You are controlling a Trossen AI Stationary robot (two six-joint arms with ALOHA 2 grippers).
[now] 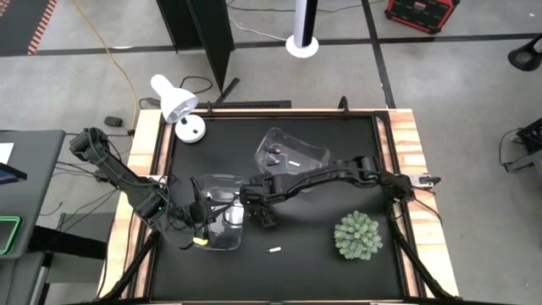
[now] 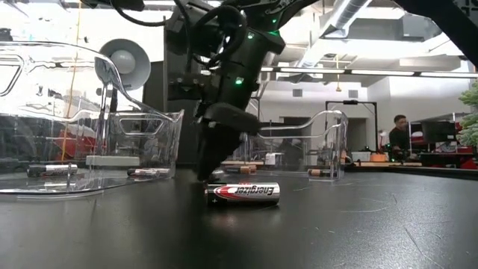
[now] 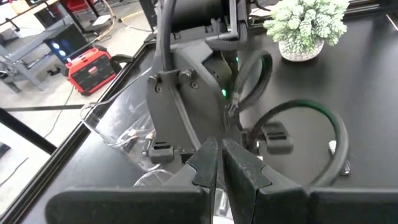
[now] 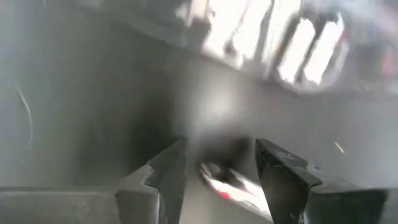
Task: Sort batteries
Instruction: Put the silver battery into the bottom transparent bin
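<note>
Evidently the sorting is well under way but not finished. Two clear plastic bins sit on the black table [image 1: 339, 161]: the far bin [image 1: 292, 152] near the table's middle holds at least two dark batteries and one pale one, and the near bin [image 1: 222, 222] toward the left holds further batteries, seen in the low view as small cylinders lying on its floor [image 2: 52, 169]. Exact counts in either bin cannot be read. Two batteries remain outside the bins. One pale battery [image 1: 273, 250] lies alone on the open table in front of the near bin, well apart from both grippers. A second, silver battery with a red band [image 2: 243, 193] lies on the table just beside the near bin, directly under the right gripper [image 4: 217, 171], whose jaws stand wide, one on each side of it without closing on it. The left gripper [image 3: 221, 165] hangs over the near bin with its fingers pressed together and nothing between them. In my judgement, at least these two loose batteries are left to place. A small potted plant [image 1: 357, 235] and a white desk lamp [image 1: 178, 106] stand clear of the work.
</note>
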